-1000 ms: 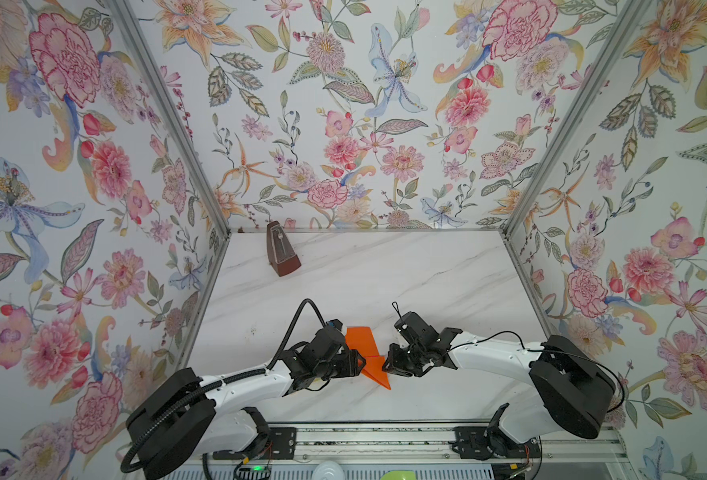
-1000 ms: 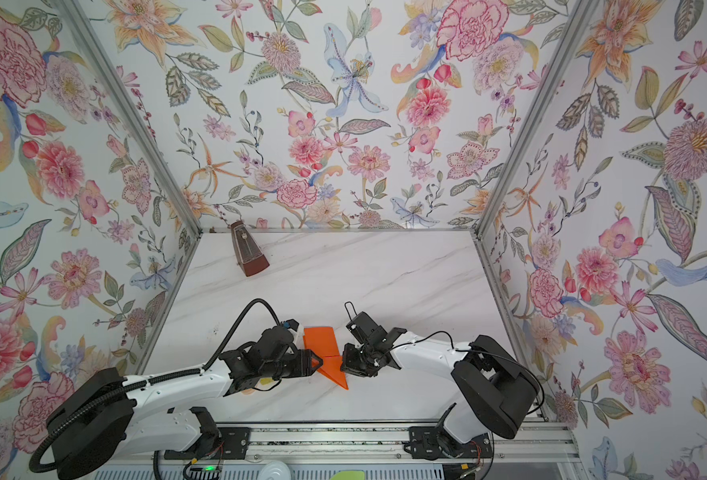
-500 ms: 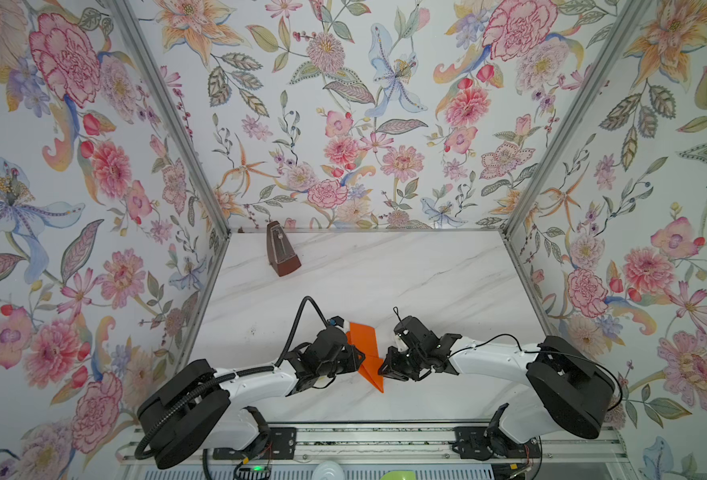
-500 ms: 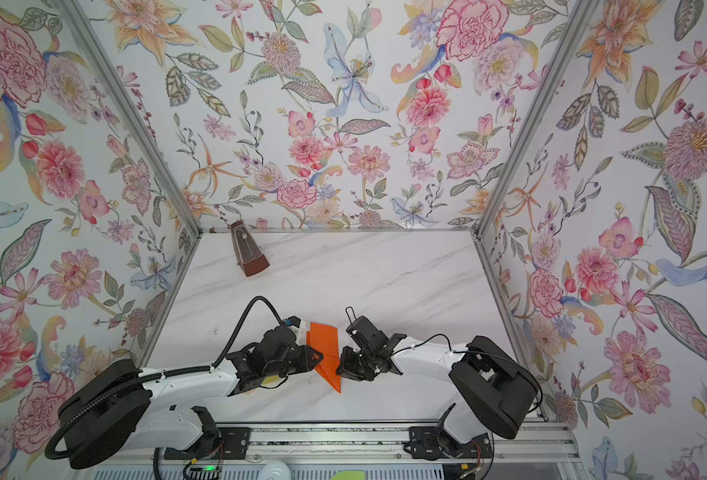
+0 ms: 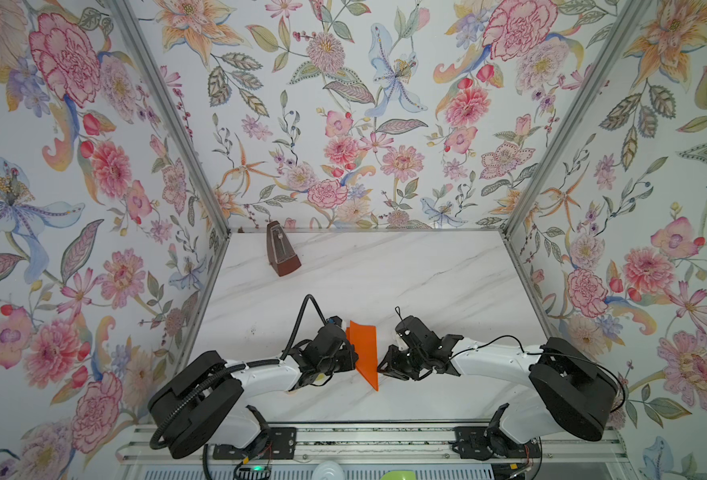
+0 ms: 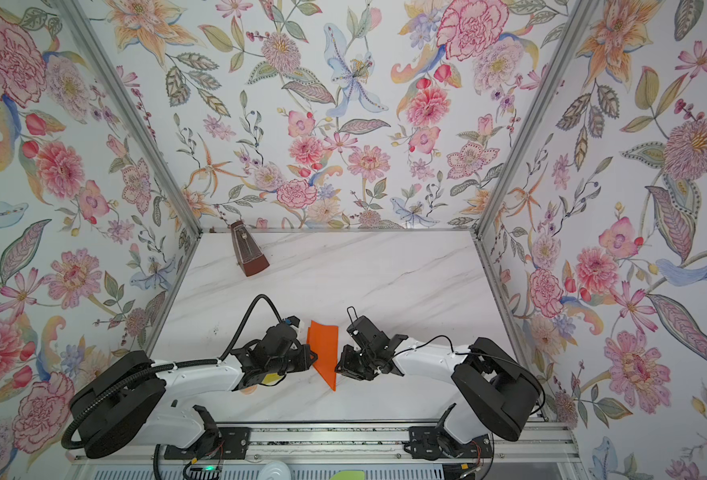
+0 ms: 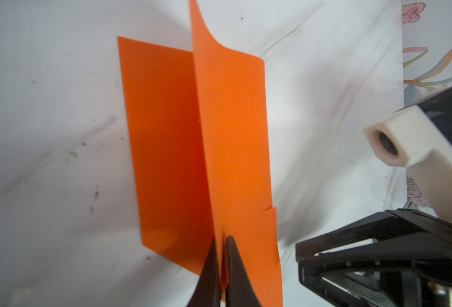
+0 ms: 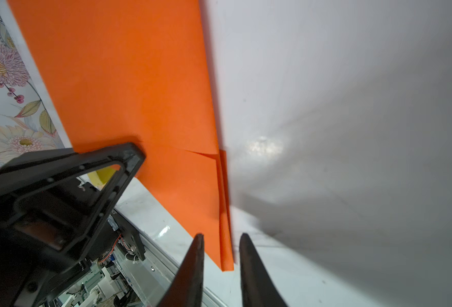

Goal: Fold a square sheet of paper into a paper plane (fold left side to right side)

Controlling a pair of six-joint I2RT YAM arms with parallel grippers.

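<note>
orange paper (image 5: 364, 351), folded narrow (one flap upright), front centre

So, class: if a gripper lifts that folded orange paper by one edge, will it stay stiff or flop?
Probably floppy: the orange paper pinched by the left gripper curls at its far corner. Likely very light, since that narrow pinch holds a flap raised. Pushed, it would probably buckle, being so thin.

I work in a lab test booth: floral-papered walls (image 5: 343, 124) box in a white marble desk (image 5: 406, 282), with an aluminium mounting rail (image 5: 364, 448) along its front.
</note>
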